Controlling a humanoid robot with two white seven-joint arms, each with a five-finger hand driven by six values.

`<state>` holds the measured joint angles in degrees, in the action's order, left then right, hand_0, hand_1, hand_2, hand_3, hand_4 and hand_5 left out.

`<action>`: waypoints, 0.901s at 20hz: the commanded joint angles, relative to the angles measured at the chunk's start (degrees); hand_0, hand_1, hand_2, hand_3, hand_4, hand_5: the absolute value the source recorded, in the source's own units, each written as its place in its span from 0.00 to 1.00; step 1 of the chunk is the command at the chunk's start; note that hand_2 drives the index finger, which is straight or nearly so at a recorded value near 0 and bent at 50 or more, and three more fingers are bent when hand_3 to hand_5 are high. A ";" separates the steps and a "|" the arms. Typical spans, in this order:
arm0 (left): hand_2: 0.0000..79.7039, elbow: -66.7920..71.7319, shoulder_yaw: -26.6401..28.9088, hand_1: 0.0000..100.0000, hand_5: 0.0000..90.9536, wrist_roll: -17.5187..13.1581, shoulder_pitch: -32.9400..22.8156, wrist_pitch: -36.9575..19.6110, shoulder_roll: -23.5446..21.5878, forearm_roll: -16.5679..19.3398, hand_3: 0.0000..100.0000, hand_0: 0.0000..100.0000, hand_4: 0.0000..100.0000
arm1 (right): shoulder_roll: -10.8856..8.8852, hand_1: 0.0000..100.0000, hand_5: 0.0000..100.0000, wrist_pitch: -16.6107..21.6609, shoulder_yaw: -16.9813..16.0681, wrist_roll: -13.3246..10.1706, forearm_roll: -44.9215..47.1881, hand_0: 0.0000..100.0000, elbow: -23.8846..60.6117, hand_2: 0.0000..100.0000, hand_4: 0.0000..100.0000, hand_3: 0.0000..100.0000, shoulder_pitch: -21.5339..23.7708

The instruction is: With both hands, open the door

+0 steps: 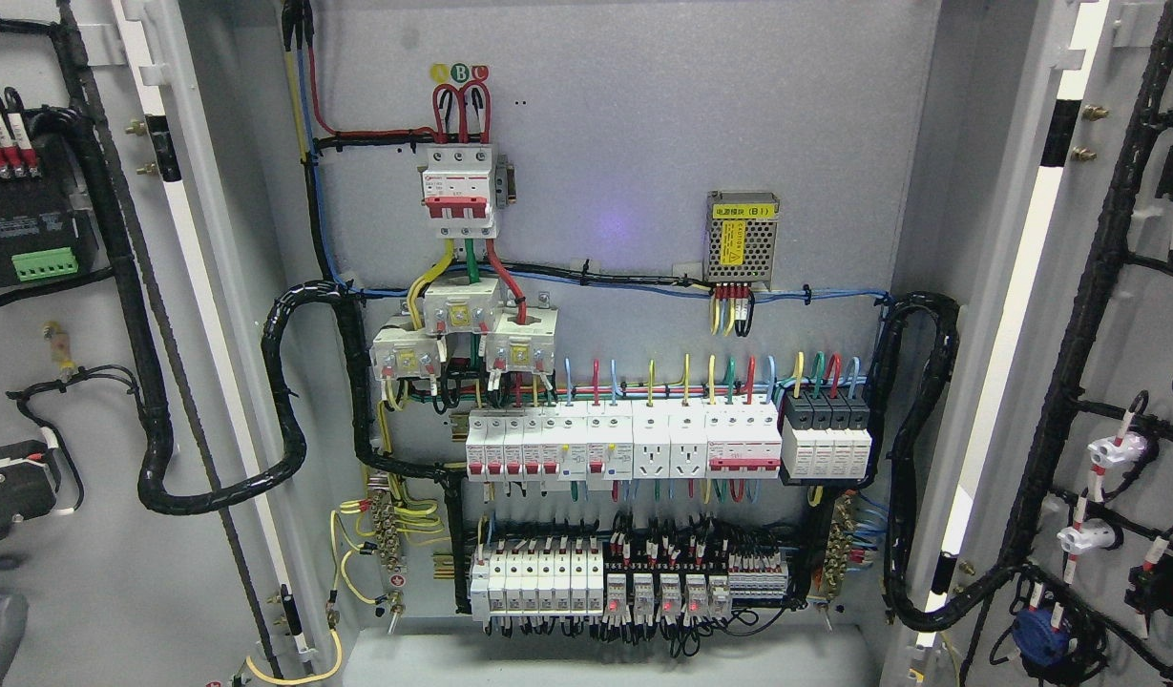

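With both cabinet doors swung wide, left door [99,382] and right door [1120,382] flank the back panel [624,172]; a dark grey shape at the lower-left corner may be a hand, its fingers indiscernible. Circuit breakers [548,444] line the middle row.

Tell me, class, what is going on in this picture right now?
An electrical cabinet stands wide open. Its left door and right door are both swung out, showing their wired inner sides. Inside, the back panel carries a red main breaker, rows of white breakers and black cable looms. No robot hand clearly shows; the doors appear already opened.
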<state>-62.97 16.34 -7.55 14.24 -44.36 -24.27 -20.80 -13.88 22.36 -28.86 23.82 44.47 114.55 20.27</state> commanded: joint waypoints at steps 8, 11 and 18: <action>0.00 -25.53 -13.60 0.56 0.00 0.96 -10.72 -50.30 12.83 5.41 0.00 0.12 0.00 | -0.10 0.14 0.00 0.05 0.29 0.26 0.00 0.06 3.83 0.00 0.00 0.00 1.61; 0.00 -27.29 -15.63 0.56 0.00 0.96 -11.77 -50.39 15.73 8.93 0.00 0.12 0.00 | -0.10 0.14 0.00 0.23 1.00 0.35 0.26 0.06 5.33 0.00 0.00 0.00 3.54; 0.00 -30.37 -18.44 0.56 0.00 0.87 -13.36 -50.39 22.41 15.34 0.00 0.12 0.00 | -2.46 0.14 0.00 3.74 7.31 0.70 0.88 0.06 5.33 0.00 0.00 0.00 6.36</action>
<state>-84.47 4.50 -6.57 1.81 -44.36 -11.32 -10.12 -14.37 24.89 -27.37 24.35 45.10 117.93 24.28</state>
